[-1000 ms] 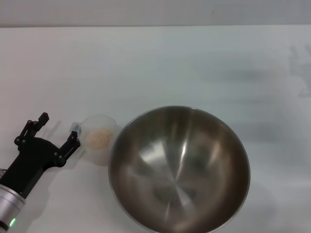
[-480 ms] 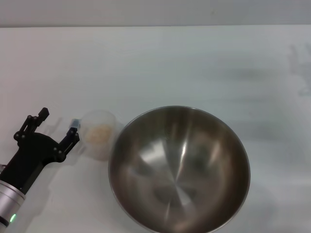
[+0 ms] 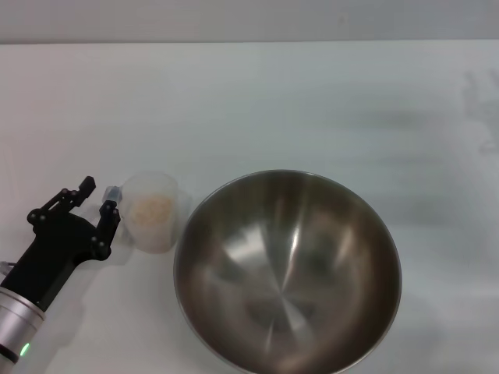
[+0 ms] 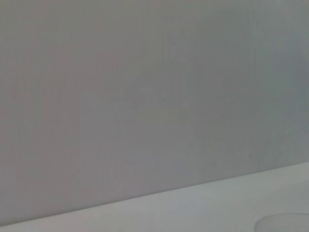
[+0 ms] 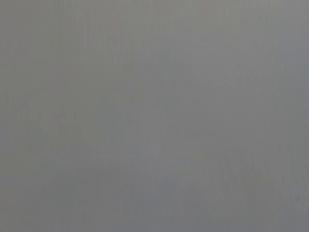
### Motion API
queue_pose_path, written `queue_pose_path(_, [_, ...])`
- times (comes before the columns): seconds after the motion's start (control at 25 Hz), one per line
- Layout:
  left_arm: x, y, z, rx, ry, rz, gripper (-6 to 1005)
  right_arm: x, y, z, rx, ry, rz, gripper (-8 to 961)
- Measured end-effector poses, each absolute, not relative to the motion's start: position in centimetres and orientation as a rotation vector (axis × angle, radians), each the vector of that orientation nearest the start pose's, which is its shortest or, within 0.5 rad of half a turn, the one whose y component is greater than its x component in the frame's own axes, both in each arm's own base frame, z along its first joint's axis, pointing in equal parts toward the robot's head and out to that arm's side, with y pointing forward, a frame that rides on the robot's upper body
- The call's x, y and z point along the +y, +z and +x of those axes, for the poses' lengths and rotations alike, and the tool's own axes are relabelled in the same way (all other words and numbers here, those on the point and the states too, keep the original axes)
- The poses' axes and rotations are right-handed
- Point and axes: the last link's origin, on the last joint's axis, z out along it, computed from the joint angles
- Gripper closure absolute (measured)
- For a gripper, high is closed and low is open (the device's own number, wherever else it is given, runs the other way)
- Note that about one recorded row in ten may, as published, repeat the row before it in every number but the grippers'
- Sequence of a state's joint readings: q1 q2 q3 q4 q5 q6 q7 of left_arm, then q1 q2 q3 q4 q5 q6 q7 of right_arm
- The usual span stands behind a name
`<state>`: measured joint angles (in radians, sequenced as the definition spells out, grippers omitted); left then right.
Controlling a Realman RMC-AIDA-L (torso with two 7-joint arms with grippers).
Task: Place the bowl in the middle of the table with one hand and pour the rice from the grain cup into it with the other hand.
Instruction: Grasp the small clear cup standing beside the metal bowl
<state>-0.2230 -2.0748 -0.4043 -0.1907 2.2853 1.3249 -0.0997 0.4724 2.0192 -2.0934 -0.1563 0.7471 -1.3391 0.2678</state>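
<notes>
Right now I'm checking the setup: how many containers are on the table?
2. The grain cup, holding rice, stands left of centre beside the left gripper. The bowl, empty, sits to the cup's right, near the front. None looks hidden.

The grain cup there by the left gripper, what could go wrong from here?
The left gripper is closing its fingers on the grain cup's handle; closing off-centre could nudge or tip the light cup and spill the rice on the table. The cup also stands close to the bowl, so it could knock the rim when lifted.
</notes>
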Motion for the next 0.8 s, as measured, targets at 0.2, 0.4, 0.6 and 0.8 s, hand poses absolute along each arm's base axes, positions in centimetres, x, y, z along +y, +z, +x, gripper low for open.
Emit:
queue_pose_path(0.2, [23.1, -6.6, -33.4, -0.407, -0.659, -1.936, 554, 34.8, 4.4, 31.4, 0.427, 0.916, -1.441, 533])
queue_pose_path(0.4, [23.1, -6.6, -33.2, -0.401, -0.663, -1.935, 756, 34.8, 4.3, 31.4, 0.429, 0.918, -1.438, 533])
queue_pose_path(0.6, [23.4, -6.4, -32.9, -0.384, -0.679, -1.926, 944, 34.8, 4.4, 31.5, 0.431, 0.918, -1.435, 533])
queue_pose_path(0.8, [23.9, -5.9, -31.4, -0.204, -0.678, -1.878, 965, 34.9, 4.5, 31.5, 0.431, 0.919, -1.424, 533])
